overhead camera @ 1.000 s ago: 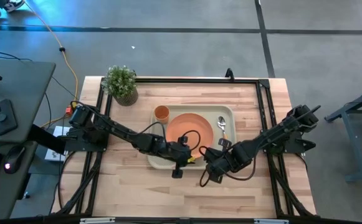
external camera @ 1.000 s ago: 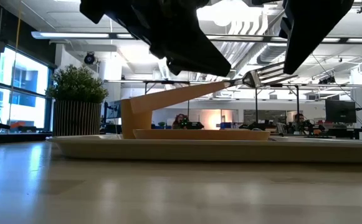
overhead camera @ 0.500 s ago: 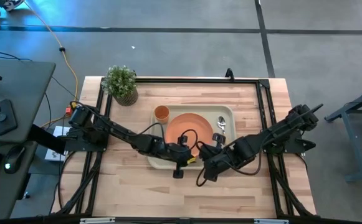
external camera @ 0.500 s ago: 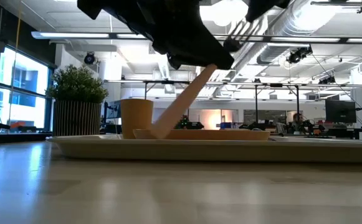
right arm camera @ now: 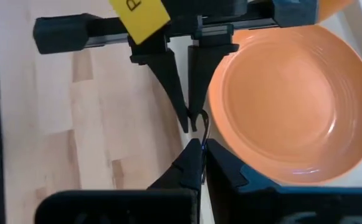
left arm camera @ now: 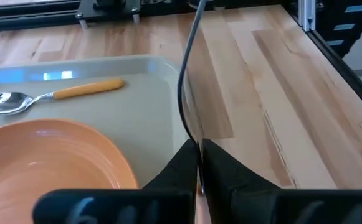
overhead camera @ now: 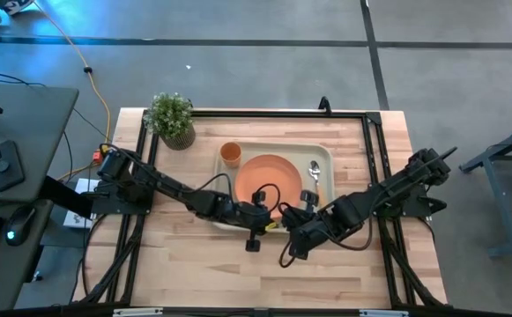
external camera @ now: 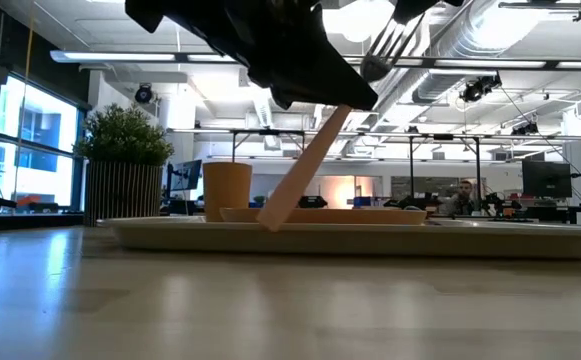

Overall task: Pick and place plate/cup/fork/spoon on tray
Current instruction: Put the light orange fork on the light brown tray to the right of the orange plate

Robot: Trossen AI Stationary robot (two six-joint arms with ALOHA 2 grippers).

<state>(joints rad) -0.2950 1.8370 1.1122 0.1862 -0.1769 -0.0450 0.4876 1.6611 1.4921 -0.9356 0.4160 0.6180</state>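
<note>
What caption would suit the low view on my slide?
Fork leaning steeply, handle tip down on the tray and tines raised, with cup and plate already aboard.

A small potted plant is set at a far corner of the wooden table, in a dark ribbed pot. A grey desk is seen beside the table, with a black mouse on it. A yellow cable is laid across the grey floor.
</note>
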